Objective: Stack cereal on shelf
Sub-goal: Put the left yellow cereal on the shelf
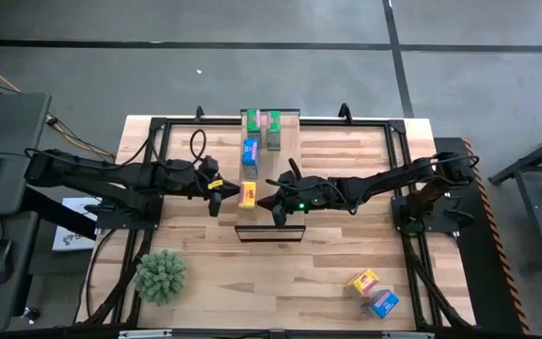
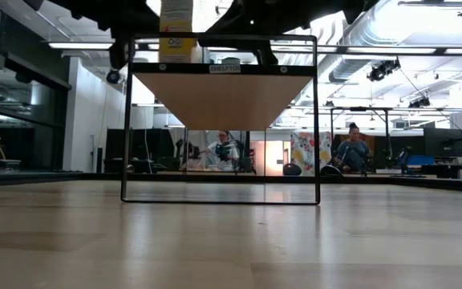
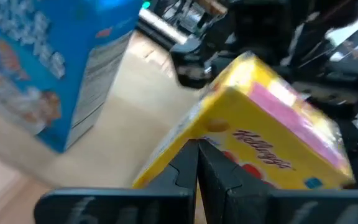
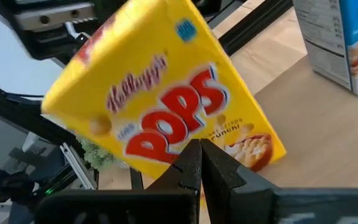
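**Six boxes: four on the shelf, two on the table**

You have two green boxes (image 1: pixel 263 121), one blue box (image 1: pixel 250 151) and one yellow box (image 1: pixel 247 195) on the shelf (image 1: pixel 285 179). The yellow box stands between your left gripper (image 1: pixel 216 186) and right gripper (image 1: pixel 278 204), both closed and pressing against it. A second yellow box (image 1: pixel 363 280) and blue box (image 1: pixel 382 303) lie near the table's (image 1: pixel 346 254) corner.

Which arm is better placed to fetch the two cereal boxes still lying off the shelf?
Right. The yellow box and blue box lie on the table's right side, the right gripper's side; the left gripper is across the shelf, farther away.
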Robot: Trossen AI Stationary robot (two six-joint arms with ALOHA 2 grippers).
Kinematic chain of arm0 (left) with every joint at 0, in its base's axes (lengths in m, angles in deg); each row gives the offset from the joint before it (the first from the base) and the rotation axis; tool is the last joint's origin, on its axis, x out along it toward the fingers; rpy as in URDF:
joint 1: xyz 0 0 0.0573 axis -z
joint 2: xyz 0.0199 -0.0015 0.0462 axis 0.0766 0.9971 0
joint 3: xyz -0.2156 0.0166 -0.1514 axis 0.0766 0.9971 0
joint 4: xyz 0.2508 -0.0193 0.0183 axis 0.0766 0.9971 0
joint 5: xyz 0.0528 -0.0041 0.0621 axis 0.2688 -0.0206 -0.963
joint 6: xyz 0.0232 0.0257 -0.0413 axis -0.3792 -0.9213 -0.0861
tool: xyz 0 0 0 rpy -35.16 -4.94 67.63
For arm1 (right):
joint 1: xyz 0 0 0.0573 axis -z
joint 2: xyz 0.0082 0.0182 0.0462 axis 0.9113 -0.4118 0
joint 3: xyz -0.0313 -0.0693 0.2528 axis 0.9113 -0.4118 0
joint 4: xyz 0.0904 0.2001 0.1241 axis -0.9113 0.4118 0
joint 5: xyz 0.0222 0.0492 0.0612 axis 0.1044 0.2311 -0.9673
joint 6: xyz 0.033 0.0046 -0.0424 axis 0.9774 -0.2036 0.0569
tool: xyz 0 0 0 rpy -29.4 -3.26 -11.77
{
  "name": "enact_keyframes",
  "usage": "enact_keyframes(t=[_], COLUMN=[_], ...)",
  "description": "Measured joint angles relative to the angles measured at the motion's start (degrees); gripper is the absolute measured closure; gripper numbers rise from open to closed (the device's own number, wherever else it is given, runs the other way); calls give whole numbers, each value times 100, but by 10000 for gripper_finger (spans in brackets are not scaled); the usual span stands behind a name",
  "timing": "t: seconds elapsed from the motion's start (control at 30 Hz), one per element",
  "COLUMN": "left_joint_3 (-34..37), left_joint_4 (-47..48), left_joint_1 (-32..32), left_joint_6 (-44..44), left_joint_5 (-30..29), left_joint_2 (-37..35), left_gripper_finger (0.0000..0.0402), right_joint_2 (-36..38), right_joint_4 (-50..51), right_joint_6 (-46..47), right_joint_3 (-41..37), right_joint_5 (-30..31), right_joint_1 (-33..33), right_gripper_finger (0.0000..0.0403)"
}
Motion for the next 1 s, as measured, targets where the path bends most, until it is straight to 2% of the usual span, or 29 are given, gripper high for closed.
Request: enact_keyframes(t=[0.2,0.6,1.0], left_joint_3=[-2,-9,2], left_joint_4=[-557,-264,-208], left_joint_1=[2,2,2], left_joint_6=[0,2,190], left_joint_5=[161,36,-46], left_joint_2=[224,254,265], left_gripper_finger=[401,401,402], right_joint_2=[-2,-4,15], right_joint_4=[2,-225,539], right_joint_6=[33,92,-394], right_joint_3=[0,0,575], right_joint_5=[20,-55,-130], right_joint_1=[91,123,137], right_gripper_finger=[403,403,403])
